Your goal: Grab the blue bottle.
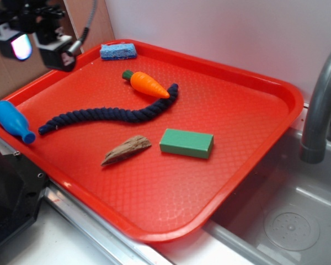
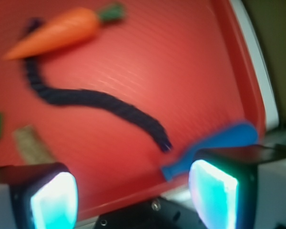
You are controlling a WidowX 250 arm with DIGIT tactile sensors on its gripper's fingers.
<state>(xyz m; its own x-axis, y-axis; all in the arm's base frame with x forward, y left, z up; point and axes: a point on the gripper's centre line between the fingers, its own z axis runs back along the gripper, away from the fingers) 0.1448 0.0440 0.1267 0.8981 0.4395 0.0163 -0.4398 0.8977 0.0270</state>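
The blue bottle (image 1: 12, 121) lies on its side on the left rim of the red tray (image 1: 254, 138), neck pointing toward the tray's middle. In the wrist view the blue bottle (image 2: 219, 143) shows at the lower right, partly hidden behind my right finger pad (image 2: 213, 198). My gripper (image 1: 39, 45) hangs high above the tray's left rim, well above the bottle. My gripper (image 2: 133, 198) is open, with nothing held between its glowing pads.
On the tray lie a dark navy rope (image 1: 110, 115), an orange toy carrot (image 1: 148, 84), a blue sponge (image 1: 118, 51), a green block (image 1: 186, 143) and a piece of wood (image 1: 126, 149). A sink with a grey faucet (image 1: 320, 99) is at the right.
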